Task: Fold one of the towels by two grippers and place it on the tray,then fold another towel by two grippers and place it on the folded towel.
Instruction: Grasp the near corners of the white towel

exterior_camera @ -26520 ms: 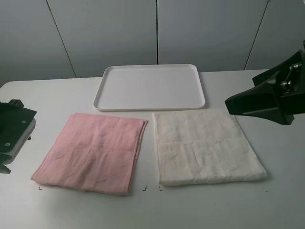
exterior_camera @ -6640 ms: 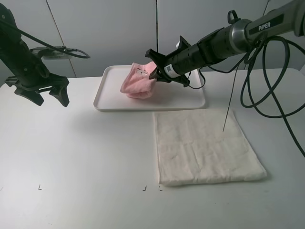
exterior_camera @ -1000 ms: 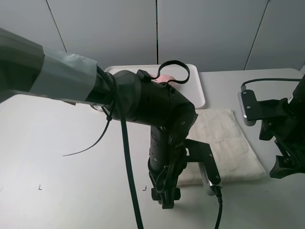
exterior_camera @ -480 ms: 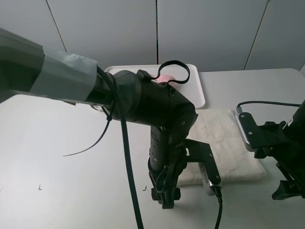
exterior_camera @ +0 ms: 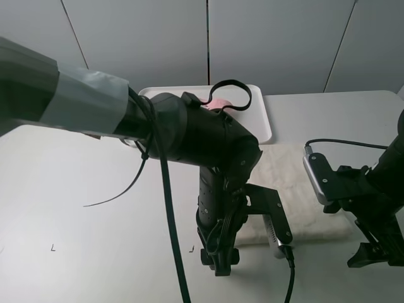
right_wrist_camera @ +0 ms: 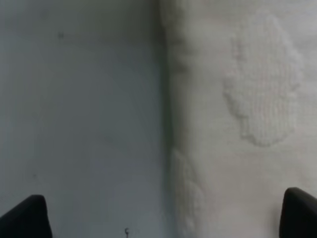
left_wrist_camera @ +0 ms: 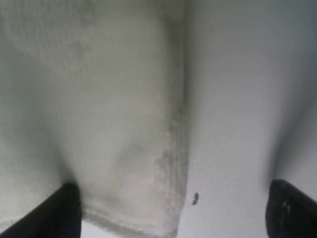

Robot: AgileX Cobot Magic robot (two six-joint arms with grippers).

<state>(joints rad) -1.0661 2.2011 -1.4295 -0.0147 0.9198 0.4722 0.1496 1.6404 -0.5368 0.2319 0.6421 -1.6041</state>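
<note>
We see both grippers lowered over the cream towel (exterior_camera: 297,183) on the white table (exterior_camera: 82,208). The left gripper (left_wrist_camera: 176,215) has its fingers spread wide. The towel's corner lies between them, with one fingertip (left_wrist_camera: 67,210) over the cloth and the other over bare table. The right gripper (right_wrist_camera: 161,218) is also spread wide, and the towel's side edge runs between its fingers, with cloth towards one fingertip (right_wrist_camera: 299,213) and table towards the other. We cannot tell whether any fingertip touches the cloth. Beyond the left arm, well apart from both grippers, the tray (exterior_camera: 262,123) holds the pink towel (exterior_camera: 216,103), mostly hidden by that arm.
</note>
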